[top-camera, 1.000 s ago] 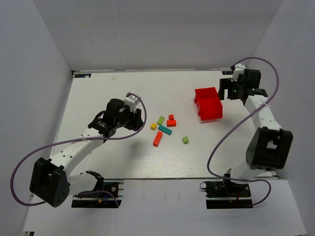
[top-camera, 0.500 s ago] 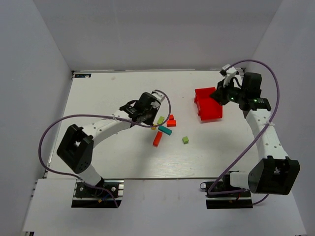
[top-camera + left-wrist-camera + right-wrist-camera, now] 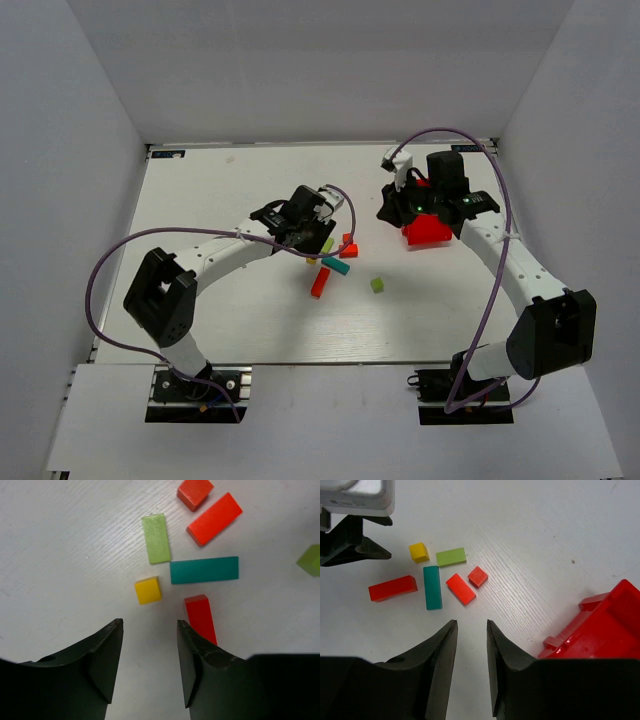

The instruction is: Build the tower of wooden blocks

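Note:
The wood blocks lie loose and flat on the white table point(image 3: 220, 300), none resting on another. In the left wrist view I see a yellow cube point(image 3: 148, 590), a green bar point(image 3: 156, 538), a teal bar point(image 3: 204, 570), a red bar point(image 3: 201, 618), an orange bar point(image 3: 215, 518), a red cube point(image 3: 194, 491) and a green cube point(image 3: 311, 560). My left gripper point(image 3: 150, 625) hangs open just short of the yellow cube, with bare table between its fingers. My right gripper point(image 3: 471, 624) is open and empty, high above the table, still short of the blocks.
A red plastic bin point(image 3: 428, 228) stands just right of the blocks, beside and partly under the right arm; its corner point(image 3: 600, 630) shows in the right wrist view. White walls enclose the table on three sides. The green cube point(image 3: 376, 285) lies apart from the cluster, toward the front.
The left arm has reached right to the block cluster. The right arm has swung left from the far right corner, past the bin, toward the blocks. The blocks have not moved.

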